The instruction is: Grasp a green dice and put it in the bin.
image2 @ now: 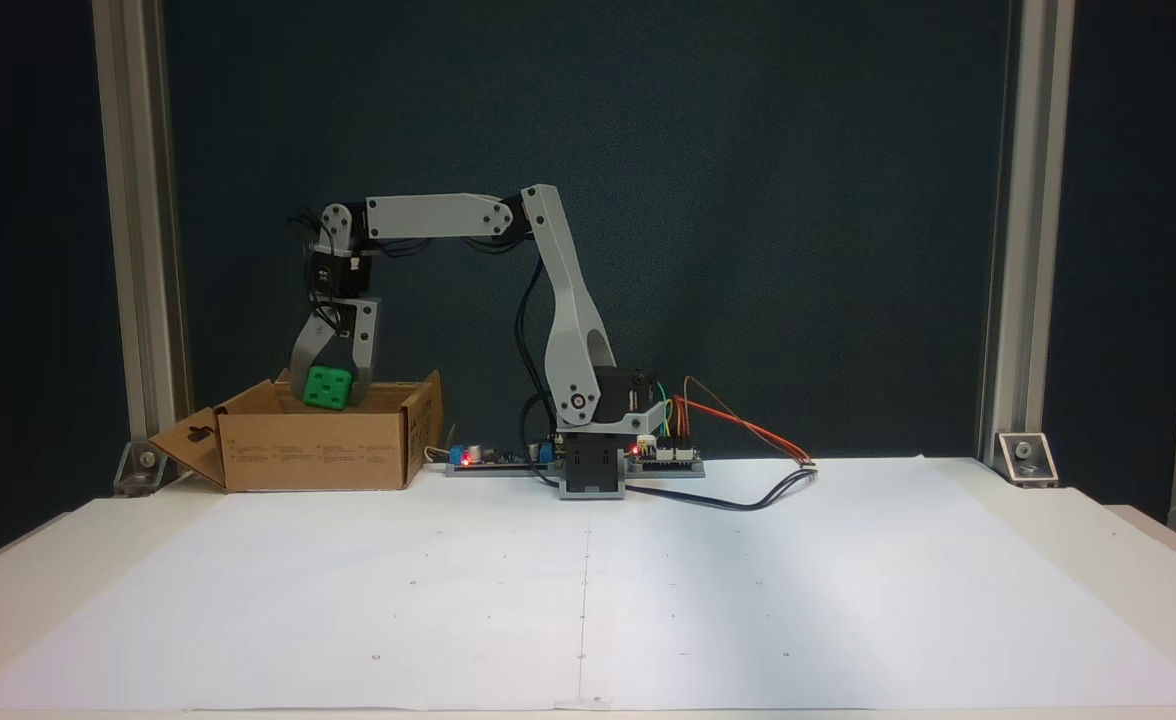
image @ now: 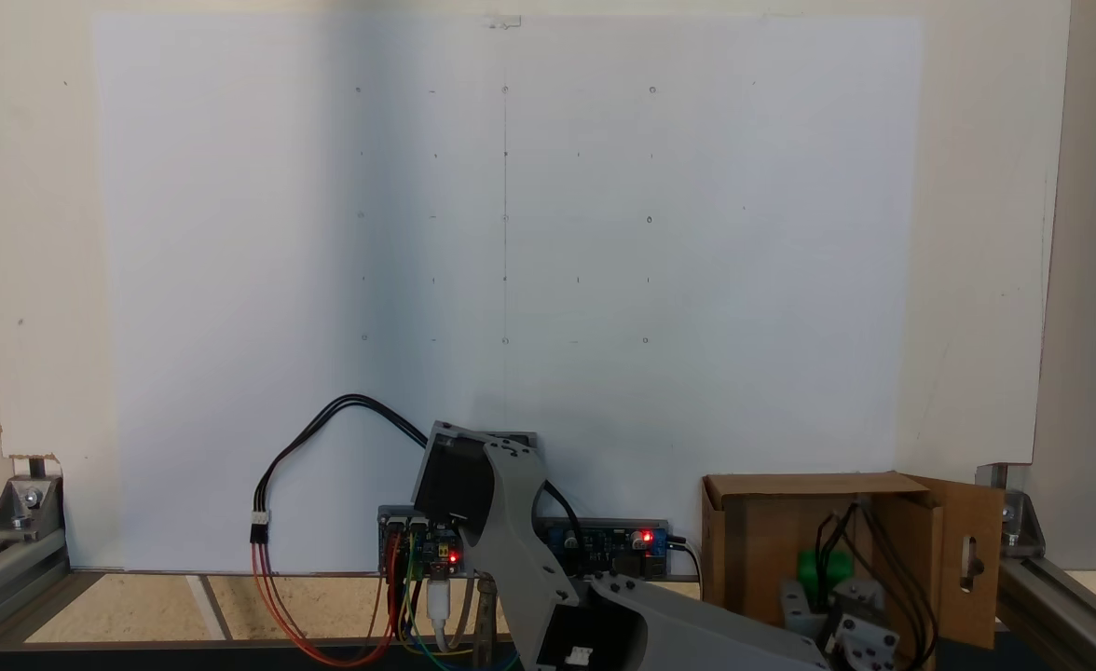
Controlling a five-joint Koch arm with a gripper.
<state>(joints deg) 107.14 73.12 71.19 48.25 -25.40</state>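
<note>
Green dice (image2: 328,389) sits between my end effector (image2: 331,392) fingers, a bright rounded cube showing a face of recessed same-colour pips toward the front fixed view. It hangs at the level of the bin's top rim, right over the opening, tilted a touch. From the other fixed view the green dice (image: 824,570) shows only as a green patch down inside the box, partly hidden. The bin (image2: 313,447) is a brown corrugated cardboard box, standing open at the far edge of the surface, flaps spread; one flap carries a slot cutout. The bin (image: 762,550) shows its inner walls there.
</note>
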